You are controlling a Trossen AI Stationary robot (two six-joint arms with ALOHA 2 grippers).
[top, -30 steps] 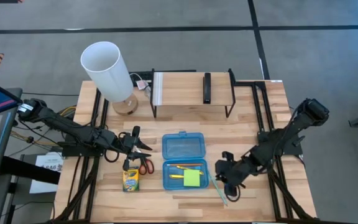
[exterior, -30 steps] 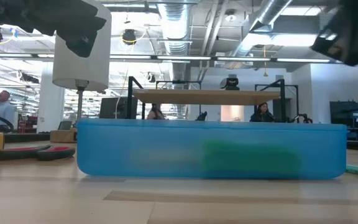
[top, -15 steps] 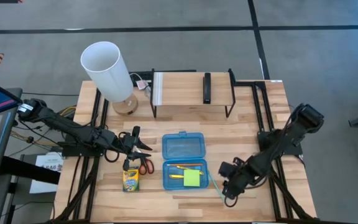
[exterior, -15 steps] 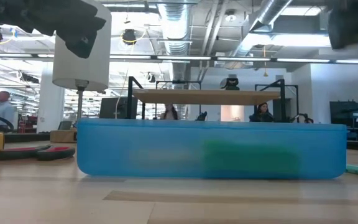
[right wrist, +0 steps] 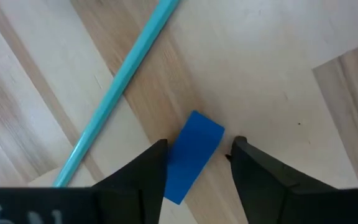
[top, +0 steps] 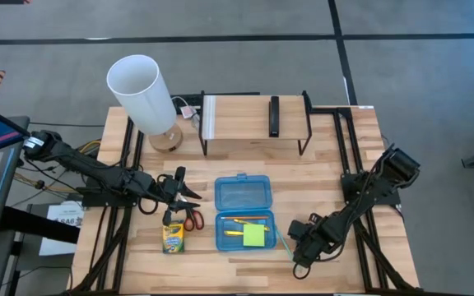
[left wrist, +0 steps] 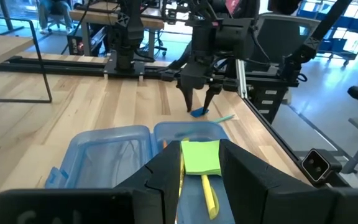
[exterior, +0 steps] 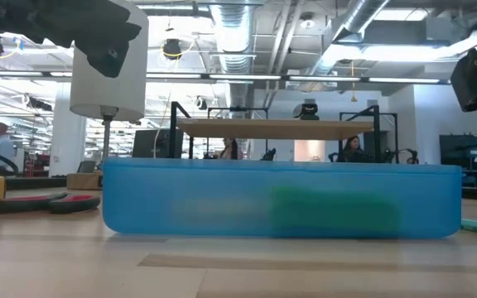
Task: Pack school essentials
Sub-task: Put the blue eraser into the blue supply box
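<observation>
Small blue eraser (right wrist: 193, 155) sits between the right gripper (right wrist: 194, 163) jaws, apart, long axis along the gap; left far.

Both arms are black throughout, built of slim tubular links joined by chunkier rounded joint housings. The left arm (top: 89, 171) has a small white label near its base joint and thin cables trailing beside it, while the right arm (top: 367, 196) ends at a blocky dark shoulder housing. Each arm's fingers (right wrist: 140, 178) are matte black, broad and wedge-shaped, tapering toward blunt tips.
</observation>
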